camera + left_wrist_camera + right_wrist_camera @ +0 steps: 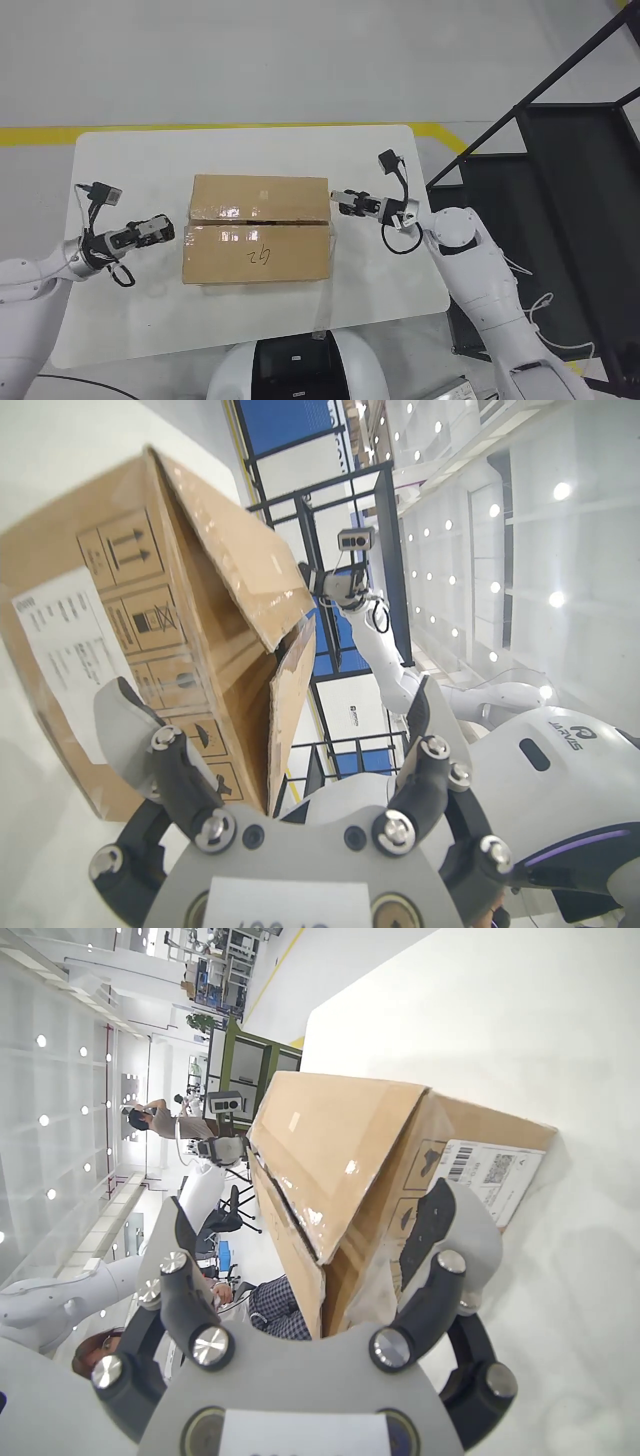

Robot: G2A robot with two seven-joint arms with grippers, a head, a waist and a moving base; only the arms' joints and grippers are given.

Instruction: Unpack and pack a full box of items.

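Firstly, left gripper (270, 695): fingers (120, 710) spread wide, nothing held, pointing at one short end of the cardboard box (150, 600) and standing just off it, apart from the cardboard. Right gripper (310, 1200): also spread and empty, facing the opposite short end and set very close to its top edge; whether it touches cannot be told. Cardboard box: lies between the two grippers, flat on its base, its long side running from one gripper to the other. Top flaps: two, folded down, meeting along a seam that runs lengthwise from gripper to gripper; the seam is parted, the flap edges slightly raised, with scraps of clear tape clinging to them. Handwritten mark (260, 257): on the flap nearer the robot, roughly midway between the grippers. White shipping label (505, 1173): one on each short end, directly ahead of each gripper. Printed handling symbols (145, 615): a column beside the label on the end facing the left gripper. White table (380, 150): beneath both grippers and the box, corners rounded. Black metal frame rack: behind the right gripper, off the table's edge. Yellow floor line (250, 127): beyond the box from both grippers, just past the table's far edge on the grey floor.
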